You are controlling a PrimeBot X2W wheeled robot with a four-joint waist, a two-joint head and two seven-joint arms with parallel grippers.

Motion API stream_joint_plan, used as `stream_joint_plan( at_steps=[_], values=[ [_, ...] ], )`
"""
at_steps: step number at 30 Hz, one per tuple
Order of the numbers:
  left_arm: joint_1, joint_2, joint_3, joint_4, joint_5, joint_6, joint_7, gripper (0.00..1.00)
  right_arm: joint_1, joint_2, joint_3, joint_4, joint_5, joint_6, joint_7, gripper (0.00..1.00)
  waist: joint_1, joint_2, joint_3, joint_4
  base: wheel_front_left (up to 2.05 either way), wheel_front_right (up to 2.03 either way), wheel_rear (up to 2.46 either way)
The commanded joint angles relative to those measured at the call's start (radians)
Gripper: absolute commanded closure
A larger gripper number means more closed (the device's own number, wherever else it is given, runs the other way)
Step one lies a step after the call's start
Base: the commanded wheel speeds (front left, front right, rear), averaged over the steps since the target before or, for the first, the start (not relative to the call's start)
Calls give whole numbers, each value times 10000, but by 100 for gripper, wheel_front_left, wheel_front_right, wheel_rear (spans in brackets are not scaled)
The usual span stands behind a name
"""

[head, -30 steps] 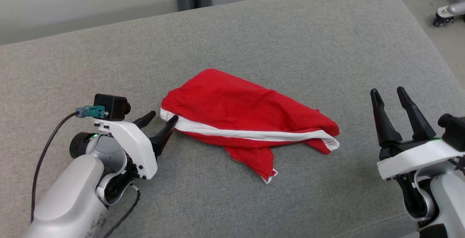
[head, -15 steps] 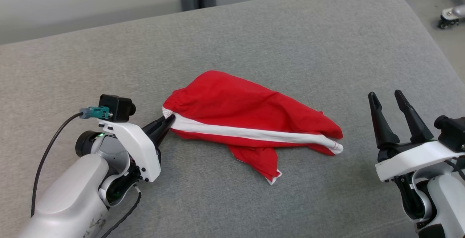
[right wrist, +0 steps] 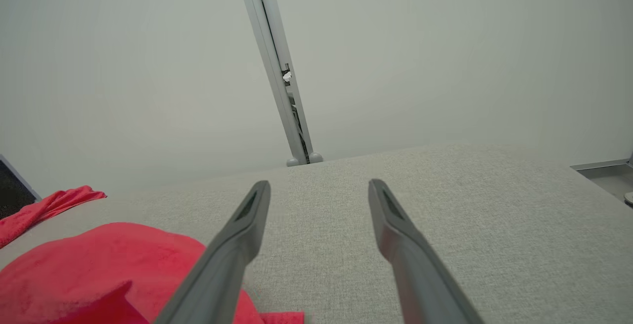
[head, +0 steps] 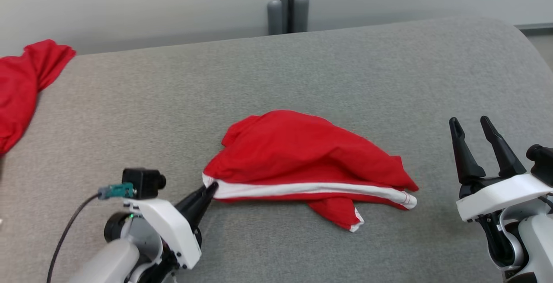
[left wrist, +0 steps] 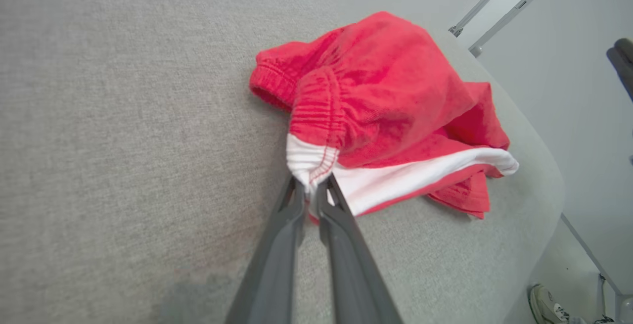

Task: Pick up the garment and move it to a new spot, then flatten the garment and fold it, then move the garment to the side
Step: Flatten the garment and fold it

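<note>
– where is the garment lying right now?

– the red garment [head: 311,153] is lying bunched in the middle of the grey cushion [head: 345,67], with its white stripe running along the side nearest me. my left hand [head: 211,188] is pinching the white end of the elastic waistband at the garment's left edge. its fingers are pressing almost together with the cloth caught between them.

– and your right hand?

– my right hand [head: 470,124] is hovering over the cushion with its fingers spread wide and nothing between them. the garment's right end is lying off to its left, apart from it.

– what else is sitting around?

– a second red cloth [head: 21,80] is draping over the cushion's far left edge, well apart from both hands. a grey post [head: 288,6] is standing behind the cushion.
</note>
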Motion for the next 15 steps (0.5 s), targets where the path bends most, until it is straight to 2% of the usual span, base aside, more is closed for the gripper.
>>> stream_joint_plan(
  at_steps=[1, 5, 10, 11, 12, 13, 15],
  values=[
    [83, 94, 48, -34, -28, 70, -42, 100, 91, -22, -47, 12, -22, 2, 22, 0, -1, 0, -121, 179, 0, 0, 0],
    [833, 128, 166, -685, -226, 679, -246, 100, 142, -29, -160, 16, -83, 2, 89, 0, -1, 0, -182, 387, 0, 0, 0],
    [1492, 28, 189, -1030, -387, 1126, -451, 100, 198, -71, -328, -38, -150, 2, 136, 0, -1, 0, -238, 562, 0, 0, 0],
    [1568, 7, 182, -962, -340, 1223, -505, 94, 203, -54, -323, -43, -175, 2, 140, 0, -1, 0, -252, 573, 0, 0, 0],
    [1646, -52, 140, -889, -321, 1284, -532, 54, 206, -28, -312, -48, -185, 2, 166, 0, -1, 0, -267, 579, 0, 0, 0],
    [1711, -126, 103, -808, -327, 1295, -563, 0, 208, -3, -294, -52, -196, 2, 186, 0, -1, 0, -283, 581, 0, 0, 0],
    [1777, -156, 99, -650, -269, 1345, -696, 0, 208, 28, -264, -54, -223, 2, 181, 0, -1, 0, -326, 571, 0, 0, 0]
  ],
)
